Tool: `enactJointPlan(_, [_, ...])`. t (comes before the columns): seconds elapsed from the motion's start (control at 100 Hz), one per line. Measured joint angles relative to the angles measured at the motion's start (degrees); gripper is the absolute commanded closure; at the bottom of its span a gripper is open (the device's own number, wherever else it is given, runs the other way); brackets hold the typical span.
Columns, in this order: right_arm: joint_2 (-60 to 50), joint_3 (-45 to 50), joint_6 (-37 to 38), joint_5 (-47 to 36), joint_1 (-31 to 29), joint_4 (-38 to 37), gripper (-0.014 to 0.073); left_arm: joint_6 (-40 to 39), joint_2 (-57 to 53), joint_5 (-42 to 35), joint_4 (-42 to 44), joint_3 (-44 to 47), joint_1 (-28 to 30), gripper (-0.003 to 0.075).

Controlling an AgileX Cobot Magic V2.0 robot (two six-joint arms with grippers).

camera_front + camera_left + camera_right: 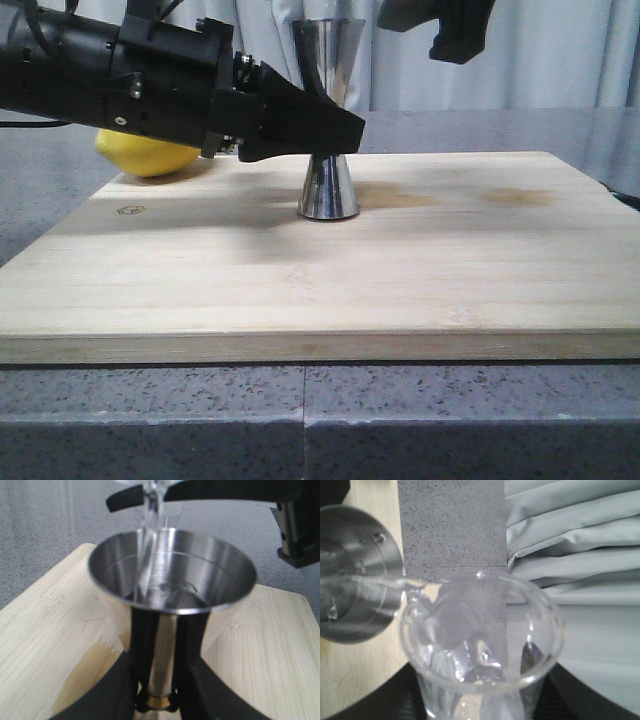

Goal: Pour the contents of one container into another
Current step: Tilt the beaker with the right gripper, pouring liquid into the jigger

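The steel jigger (326, 190) stands upright on the wooden board (320, 290), its gold band (159, 700) at the waist. My left gripper (158, 700) is shut on that waist, reaching in from the left (335, 128). My right gripper (480, 702) is shut on the clear glass beaker (480, 645), which is tilted over the jigger's open cup (172, 572). A thin clear stream (147, 545) runs from the beaker's spout (412, 585) into the cup, where liquid pools. In the front view the beaker is above the frame; only part of the right arm (450, 30) shows.
A yellow lemon (150, 155) lies at the board's back left corner, behind my left arm. The board rests on a speckled grey counter (300, 420). Pale curtains (580, 540) hang behind.
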Motion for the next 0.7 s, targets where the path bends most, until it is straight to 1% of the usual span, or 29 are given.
enactJointPlan(0.7, [0.0, 0.0, 0.0, -1.0, 0.0, -4.73, 0.0327, 0.0, 0.0, 0.0, 0.0, 0.0, 0.0, 0.0606])
